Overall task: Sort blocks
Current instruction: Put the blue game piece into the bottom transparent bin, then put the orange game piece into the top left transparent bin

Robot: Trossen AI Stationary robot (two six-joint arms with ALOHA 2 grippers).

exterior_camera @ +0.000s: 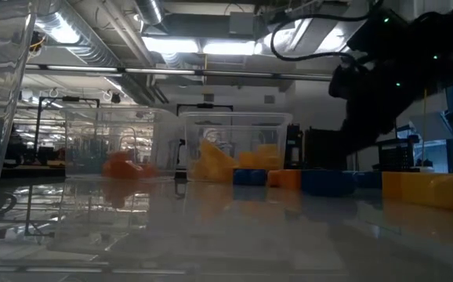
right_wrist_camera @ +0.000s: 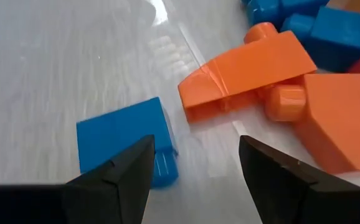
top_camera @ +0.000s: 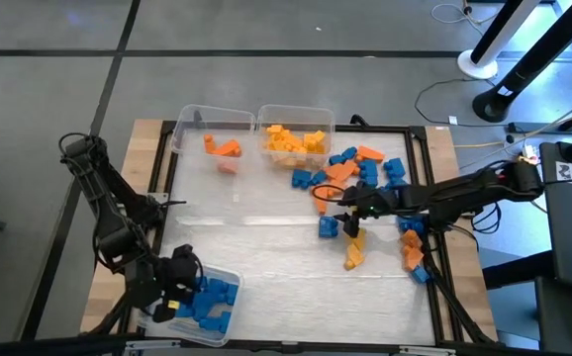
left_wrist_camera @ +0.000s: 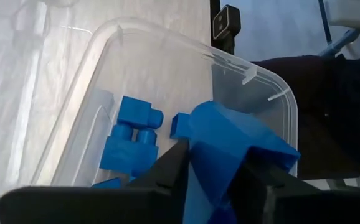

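My left gripper (top_camera: 179, 287) hangs over the clear near-left bin (left_wrist_camera: 74, 124), shut on a blue block (left_wrist_camera: 230, 140). More blue blocks (left_wrist_camera: 133, 134) lie on this bin's floor. My right gripper (right_wrist_camera: 195, 149) stands open low over the table at the left edge of the loose pile (top_camera: 375, 188) of blue, orange and yellow blocks. Just beyond its fingertips a flat blue block (right_wrist_camera: 124, 140) lies on the table, with a sloped orange block (right_wrist_camera: 248, 68) farther off. Nothing is between its fingers. My left gripper has the blue block between its two fingers, one finger on each of two opposite sides (left_wrist_camera: 192, 158). The fingers slant down over the bin. The block sits tilted, clear of the blue blocks on the bin's floor.
Two clear bins stand at the table's far edge: one with orange blocks (top_camera: 222, 148), one with yellow blocks (top_camera: 294, 141). Loose blocks (top_camera: 413, 247) trail toward the near right. The table's middle (top_camera: 256, 237) is bare. A black frame (top_camera: 429, 198) borders the work surface.
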